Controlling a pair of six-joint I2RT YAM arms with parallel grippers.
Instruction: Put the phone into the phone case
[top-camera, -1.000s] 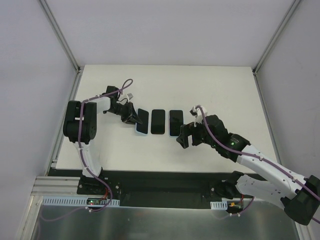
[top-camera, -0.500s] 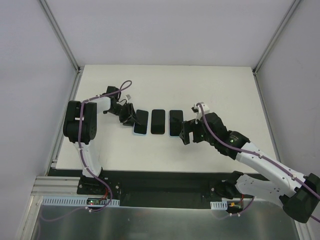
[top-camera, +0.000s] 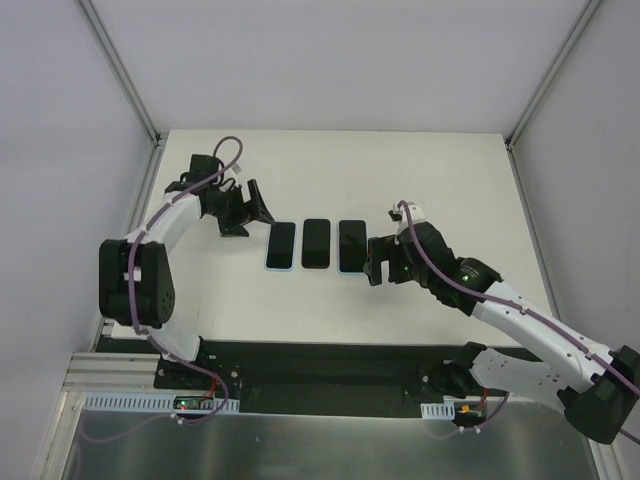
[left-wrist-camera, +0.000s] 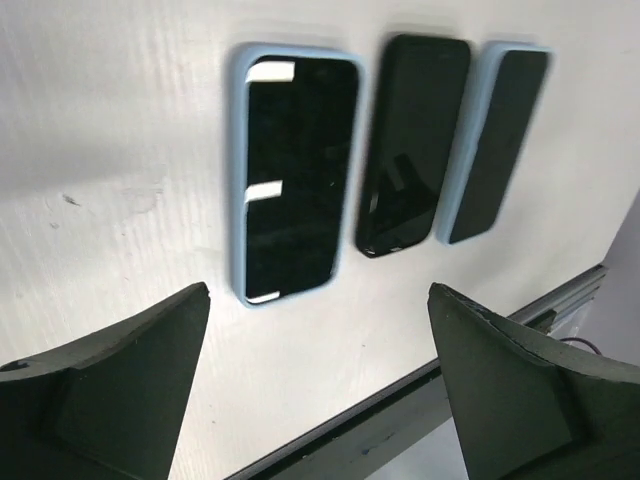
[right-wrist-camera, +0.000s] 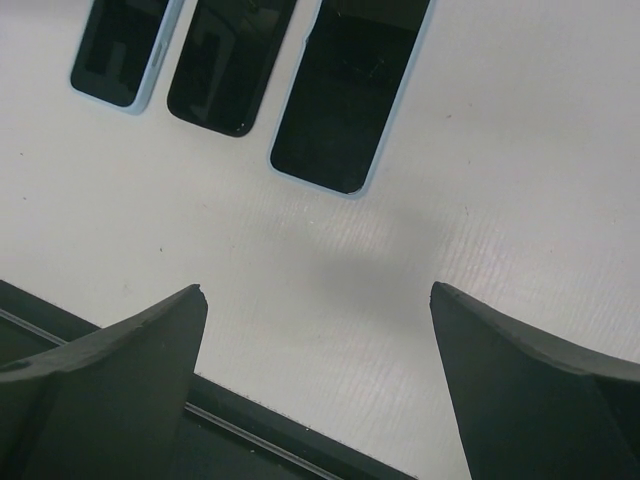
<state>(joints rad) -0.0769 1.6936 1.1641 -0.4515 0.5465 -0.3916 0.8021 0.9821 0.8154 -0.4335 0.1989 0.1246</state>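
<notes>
Withdrawn, left hand (top-camera: 249, 211) gapes near glossy rounded phone (top-camera: 281, 243) in pale-blue case (left-wrist-camera: 238, 180).

No legible text, brand, number or sign in any view; phones (top-camera: 316, 243) show dark blank screens.

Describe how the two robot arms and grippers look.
The left arm and right arm have white links, black joints and purple cables. The left gripper and right gripper are black with wedge-shaped fingers. The right arm carries a green light.
</notes>
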